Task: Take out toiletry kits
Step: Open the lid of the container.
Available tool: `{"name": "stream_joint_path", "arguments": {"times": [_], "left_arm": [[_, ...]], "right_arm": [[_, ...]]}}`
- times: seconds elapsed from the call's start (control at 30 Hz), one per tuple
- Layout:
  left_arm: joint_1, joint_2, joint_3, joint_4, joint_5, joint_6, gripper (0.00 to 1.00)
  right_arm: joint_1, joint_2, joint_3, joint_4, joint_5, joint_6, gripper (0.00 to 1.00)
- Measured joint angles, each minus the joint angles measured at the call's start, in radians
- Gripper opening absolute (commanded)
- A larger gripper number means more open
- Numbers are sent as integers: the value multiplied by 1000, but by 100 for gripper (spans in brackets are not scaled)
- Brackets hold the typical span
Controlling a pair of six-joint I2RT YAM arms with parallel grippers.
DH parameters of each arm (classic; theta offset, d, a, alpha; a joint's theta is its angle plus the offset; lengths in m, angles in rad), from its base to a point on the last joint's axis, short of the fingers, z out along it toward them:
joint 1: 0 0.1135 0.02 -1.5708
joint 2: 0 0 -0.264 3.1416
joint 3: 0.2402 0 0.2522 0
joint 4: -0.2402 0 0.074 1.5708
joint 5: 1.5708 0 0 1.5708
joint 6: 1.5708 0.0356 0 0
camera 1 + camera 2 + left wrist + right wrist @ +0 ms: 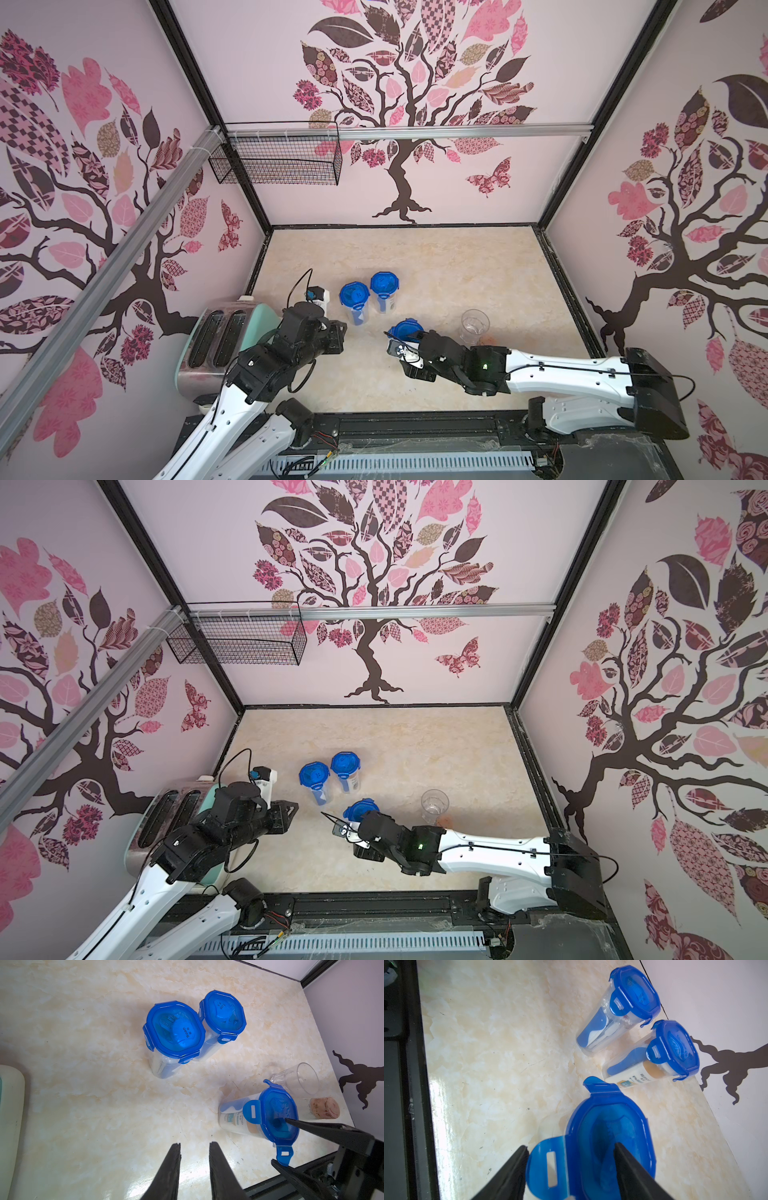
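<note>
Right end effector [571, 1148] open, jaws straddling the blue lid [610, 1132] of the nearest jar [241, 1133] on the counter [104, 1064]; its toiletry kit [228, 1121] stands upright directly beneath. Left end effector [194, 1145] hovers farther off, slightly parted, empty

Bright, even light; glare; warped edges

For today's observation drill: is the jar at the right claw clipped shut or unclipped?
Unclipped, though the lid sits on: three clip flaps on the jar splay outward.
</note>
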Motion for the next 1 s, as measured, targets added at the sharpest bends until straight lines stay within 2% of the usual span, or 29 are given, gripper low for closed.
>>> {"name": "stream_joint_path", "arguments": {"times": [0.5, 1.0], "left_arm": [[0, 7, 0, 0, 1, 0, 28], [0, 23, 0, 0, 5, 1, 28]], "right_arm": [[5, -8, -18, 35, -25, -12, 47], [6, -38, -18, 42, -51, -14, 34]]}}
